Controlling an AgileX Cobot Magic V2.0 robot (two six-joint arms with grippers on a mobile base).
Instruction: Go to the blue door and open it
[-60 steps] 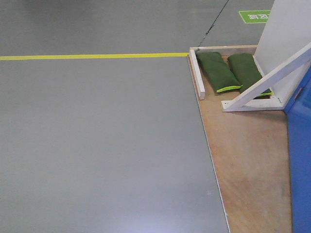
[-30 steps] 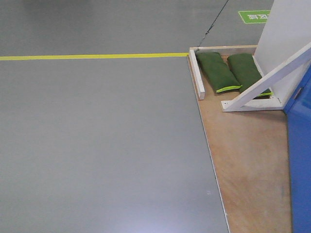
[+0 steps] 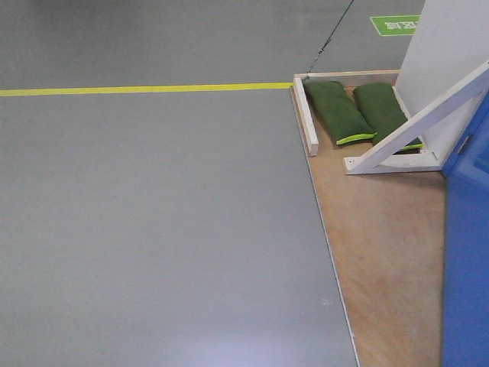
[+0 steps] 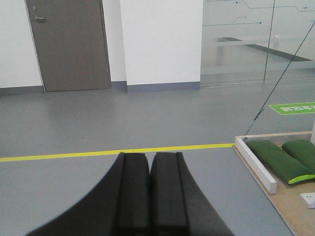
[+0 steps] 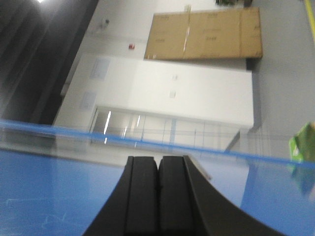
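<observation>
While the left gripper (image 4: 149, 160) and right gripper (image 5: 158, 162) sit clenched on nothing, the blue door (image 3: 467, 260) runs down the front view's lower right edge. The approach seems unfinished, and the next move likely needs a turn to face it head-on.

we are seeing our right gripper (image 5: 158, 164), jaws pressed together, just beside the glossy blue door (image 5: 44, 196); a brown board (image 5: 204, 33) is standing far off.
</observation>
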